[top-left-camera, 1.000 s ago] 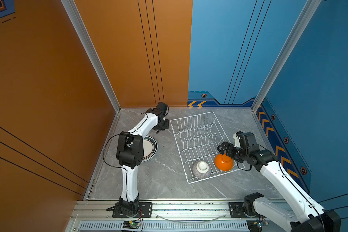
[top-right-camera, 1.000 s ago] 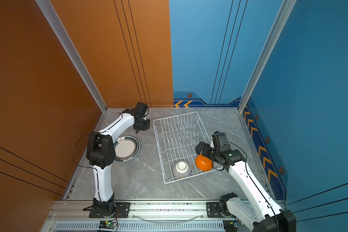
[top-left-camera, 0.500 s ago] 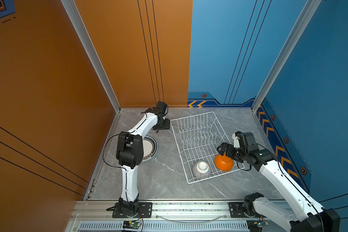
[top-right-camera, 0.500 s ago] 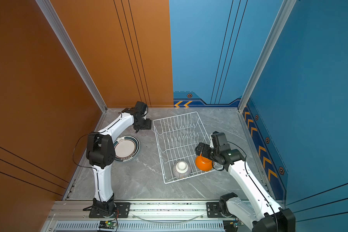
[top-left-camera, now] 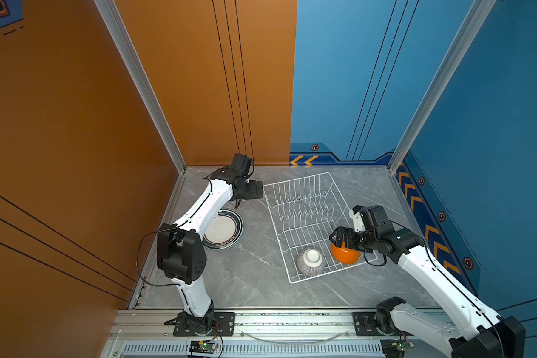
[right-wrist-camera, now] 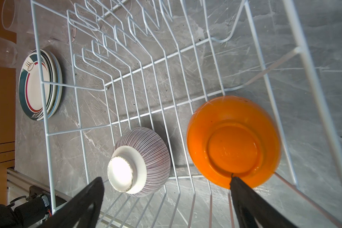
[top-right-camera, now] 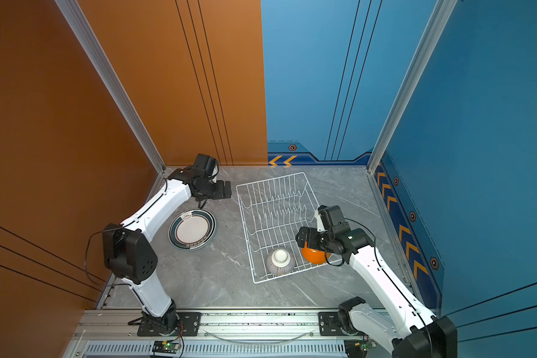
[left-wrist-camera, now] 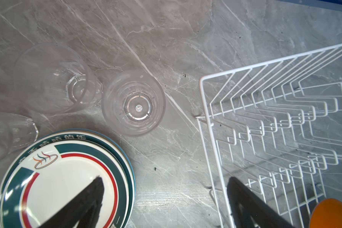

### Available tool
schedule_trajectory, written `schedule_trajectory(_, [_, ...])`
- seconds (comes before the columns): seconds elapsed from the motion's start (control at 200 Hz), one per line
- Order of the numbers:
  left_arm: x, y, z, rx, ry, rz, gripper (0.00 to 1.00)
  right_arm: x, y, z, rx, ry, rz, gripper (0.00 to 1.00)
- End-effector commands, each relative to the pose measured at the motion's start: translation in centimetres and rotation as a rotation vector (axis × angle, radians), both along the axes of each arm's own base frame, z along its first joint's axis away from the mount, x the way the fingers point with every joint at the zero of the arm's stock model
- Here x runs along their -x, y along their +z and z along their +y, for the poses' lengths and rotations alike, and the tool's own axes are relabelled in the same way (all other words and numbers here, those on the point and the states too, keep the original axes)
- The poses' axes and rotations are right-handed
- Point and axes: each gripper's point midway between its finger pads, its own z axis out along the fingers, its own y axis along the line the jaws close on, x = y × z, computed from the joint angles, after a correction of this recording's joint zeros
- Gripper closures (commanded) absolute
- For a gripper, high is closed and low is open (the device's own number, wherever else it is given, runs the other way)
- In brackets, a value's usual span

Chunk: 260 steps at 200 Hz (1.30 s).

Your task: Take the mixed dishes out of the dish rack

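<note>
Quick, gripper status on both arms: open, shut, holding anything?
Left gripper: open, holding nothing.
Right gripper: open, holding nothing; one fingertip sits by the rim of the orange bowl.

2 bowls point(top-left-camera: 310, 262) point(top-left-camera: 345, 257) in dish rack point(top-left-camera: 304, 204) front, plates point(top-left-camera: 222, 231) left of rack, 3 tumblers point(left-wrist-camera: 133, 102) point(left-wrist-camera: 51, 79) point(left-wrist-camera: 10, 134) behind plates

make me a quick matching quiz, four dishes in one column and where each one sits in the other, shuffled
Column A
1. orange bowl
2. striped bowl
3. dark-ringed plate
4. clear tumbler

Column B
a. standing on the table by the dish rack's far left corner
b. base up in the rack, near right corner
c. top of a stack on the table, left of the rack
d. white foot up, inside the rack

Pairs: 1-b, 2-d, 3-c, 4-a
</note>
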Motion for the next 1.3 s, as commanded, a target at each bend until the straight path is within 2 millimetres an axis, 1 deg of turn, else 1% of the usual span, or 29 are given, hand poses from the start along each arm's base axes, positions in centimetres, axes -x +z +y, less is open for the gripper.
schedule_trajectory(0.0, [2.0,0.4,-0.1,-0.047,0.018,-0.01,0.02,0.8,0.3,0.9,0.011,0.061,0.031,0.0])
schedule_trajectory(0.085, [3.3,1.5,-0.1,-0.114,0.027,-0.061,0.02,1.3,0.2,1.7,0.005,0.084,0.042,0.0])
schedule_trajectory(0.19, [5.1,2.7,-0.7,-0.159,0.02,-0.116,0.02,2.0,0.0,2.5,0.021,0.112,0.043,0.0])
schedule_trajectory(0.31, [6.9,3.5,-2.1,-0.118,-0.013,-0.142,0.02,2.4,-0.7,2.9,0.058,0.12,0.047,0.0])
schedule_trajectory(0.4, [8.2,3.9,-2.9,-0.095,-0.035,-0.151,0.02,2.7,-1.1,3.3,0.084,0.122,0.049,0.01])
schedule_trajectory(0.551, [10.3,5.0,-3.2,-0.044,-0.05,-0.182,0.02,2.7,-2.0,4.6,0.076,0.121,0.043,0.03])
schedule_trajectory(0.611, [11.2,5.6,-3.4,-0.01,-0.058,-0.2,0.02,2.7,-2.7,5.0,0.056,0.112,0.061,0.03])
schedule_trajectory(0.741, [12.6,6.7,-3.4,0.082,-0.046,-0.258,0.02,2.4,-3.8,5.3,0.074,0.088,0.074,0.06])
schedule_trajectory(0.811, [13.1,7.4,-3.5,0.134,-0.055,-0.297,0.02,2.2,-4.3,5.5,0.106,0.085,0.072,0.07])
schedule_trajectory(0.931, [13.6,8.7,-2.7,0.161,-0.06,-0.361,0.02,1.7,-4.8,6.1,0.117,0.07,0.085,0.08])
schedule_trajectory(0.946, [13.6,8.8,-2.6,0.161,-0.061,-0.364,0.02,2.2,-4.9,6.7,0.117,0.093,0.085,0.08])
schedule_trajectory(1.031, [13.6,9.3,-2.2,0.159,-0.074,-0.383,0.02,2.1,-5.3,7.5,0.118,0.084,0.094,0.09])
schedule_trajectory(1.191, [12.5,9.3,-2.0,0.161,-0.098,-0.369,0.02,1.8,-6.3,8.1,0.138,0.052,0.121,0.11])
schedule_trajectory(1.296, [11.7,8.6,-2.2,0.172,-0.113,-0.339,0.02,1.9,-6.9,8.4,0.145,0.039,0.145,0.11])
